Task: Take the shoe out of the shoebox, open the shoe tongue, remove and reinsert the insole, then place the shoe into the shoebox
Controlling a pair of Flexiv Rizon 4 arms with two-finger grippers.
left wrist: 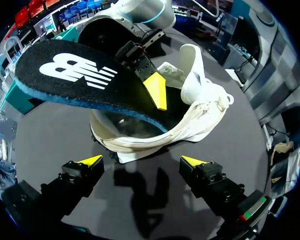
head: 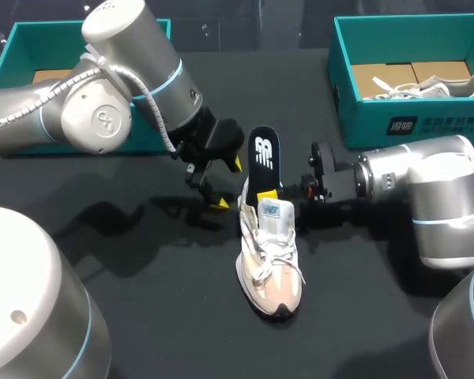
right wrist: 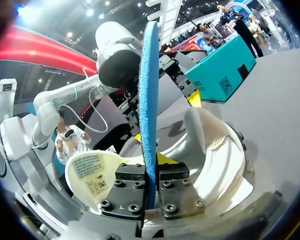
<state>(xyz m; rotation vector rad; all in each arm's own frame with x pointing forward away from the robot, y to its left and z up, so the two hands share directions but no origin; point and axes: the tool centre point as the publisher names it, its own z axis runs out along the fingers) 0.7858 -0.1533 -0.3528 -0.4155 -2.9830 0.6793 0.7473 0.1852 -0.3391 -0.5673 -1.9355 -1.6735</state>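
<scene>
head view: right jaws pinch the logo-printed insole (head: 264, 155), seemingly entering the shoe (head: 273, 268); left jaws wide.

A black table (head: 166, 316) lies under the scene, soft shadows across it.

— What is seen apart from the work itself?
— A black, matte counter (head: 142, 316) is seen, spread wide under everything.
— And what is kept at its far right corner?
— A teal box (head: 426, 126) is set there, open at the top. Brown cardboard inserts (head: 395, 73) are laid flat inside it. A second pale shoe (head: 438, 85) is laid over them, its laces loose, toward the right wall.
</scene>
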